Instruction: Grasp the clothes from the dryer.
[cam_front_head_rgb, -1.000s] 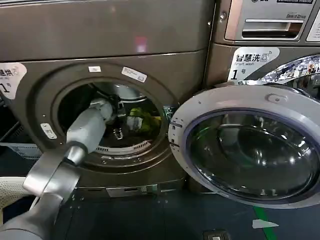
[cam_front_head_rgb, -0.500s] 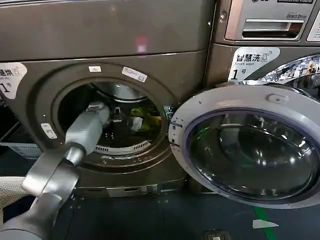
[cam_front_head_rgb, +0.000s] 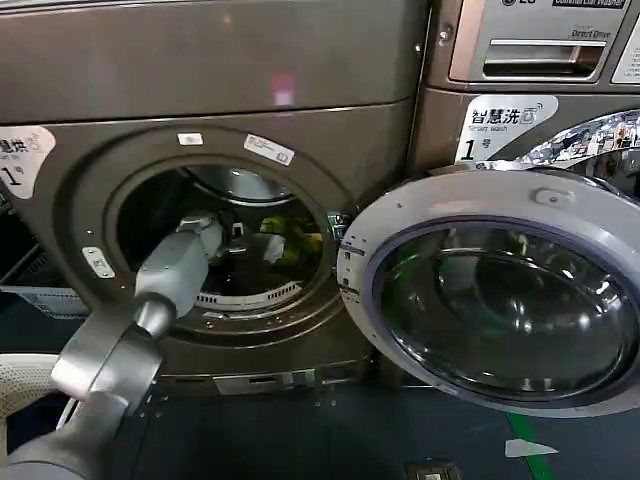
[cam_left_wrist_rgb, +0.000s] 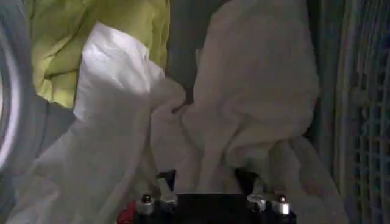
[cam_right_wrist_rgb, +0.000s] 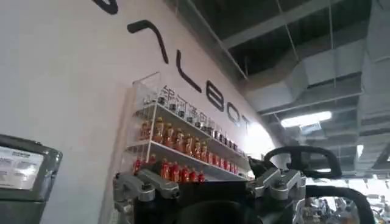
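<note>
Clothes (cam_left_wrist_rgb: 244, 109) lie inside the dryer (cam_front_head_rgb: 200, 80); your left gripper (cam_left_wrist_rgb: 210, 192) has white fabric between its fingers, clamping you cannot confirm; withdrawal remains; right gripper (cam_right_wrist_rgb: 210, 182) idles, raised.

Clothes (cam_front_head_rgb: 272, 247) inside dryer (cam_front_head_rgb: 215, 100).

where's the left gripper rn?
Head view: the left gripper is inside the dryer porthole, left of centre, right up against the clothes.
</note>
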